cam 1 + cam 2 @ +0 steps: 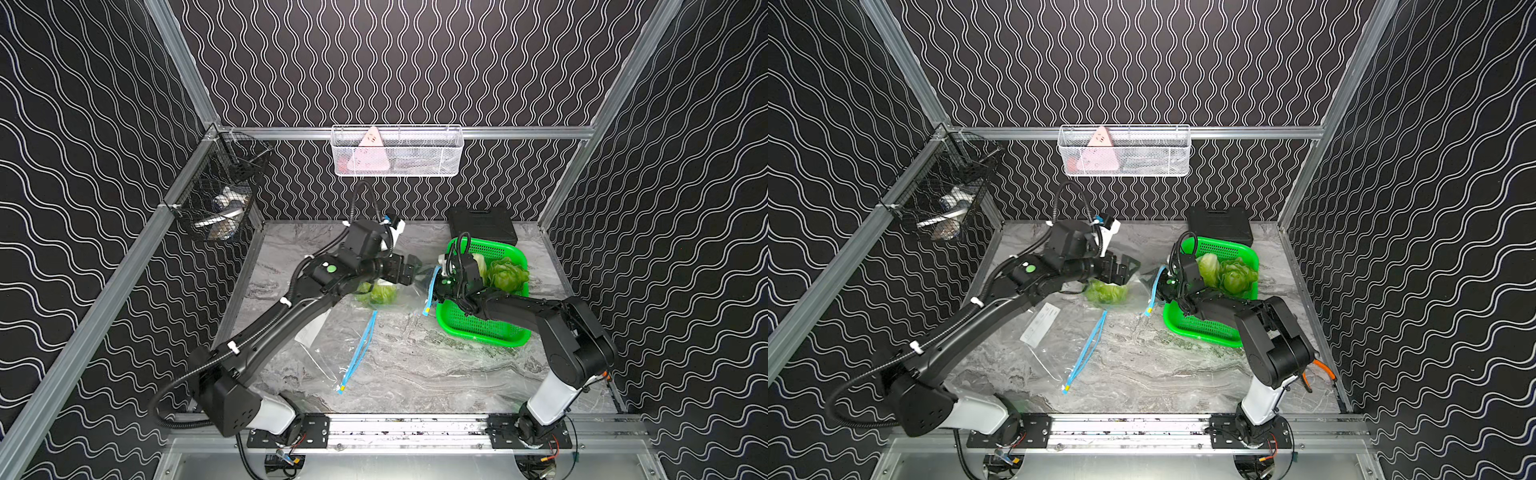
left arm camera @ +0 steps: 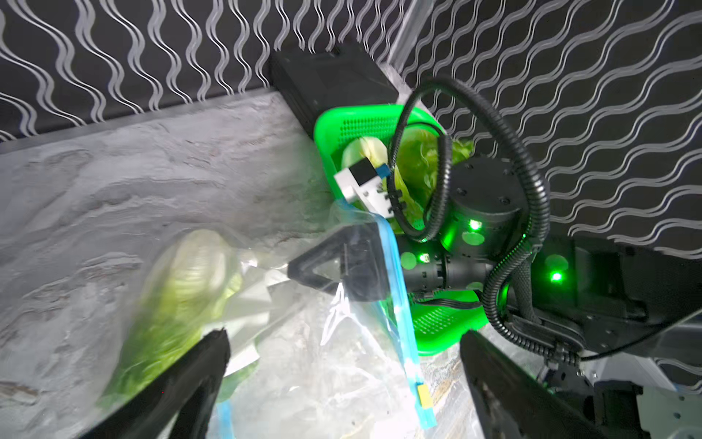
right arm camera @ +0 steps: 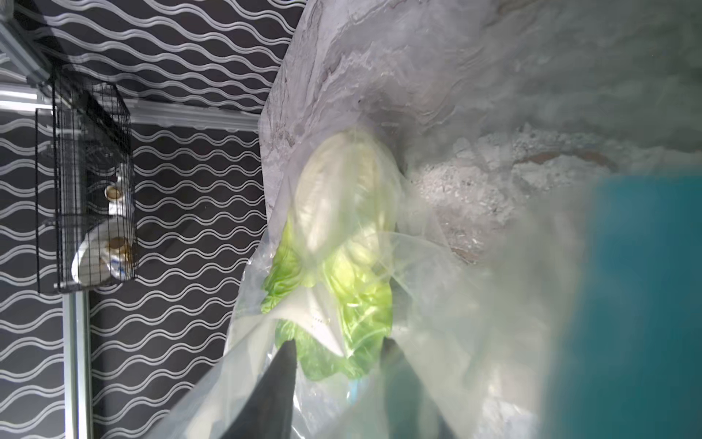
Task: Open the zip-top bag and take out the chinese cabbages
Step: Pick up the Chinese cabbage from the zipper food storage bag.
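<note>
Now my left gripper (image 2: 343,334) stands spread wide, empty, over the clear blue-zipped plastic bag (image 2: 304,372); right gripper (image 3: 338,342) half-parted under film, grip unclear.

My left tool (image 2: 343,336) is matt black plastic. The zip-top bag (image 2: 304,387) is clear, glossy, wrinkled plastic film; the chinese cabbage (image 3: 342,213) inside looks waxy and crinkled. The counter (image 1: 436,365) is smooth, marble-patterned grey; the basket (image 1: 486,332) is shiny green perforated plastic.

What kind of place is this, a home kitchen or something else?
Probably a robot test cell, not a kitchen: an aluminium frame, wavy-patterned walls, the left arm and right arm bolted to a base rail.
</note>
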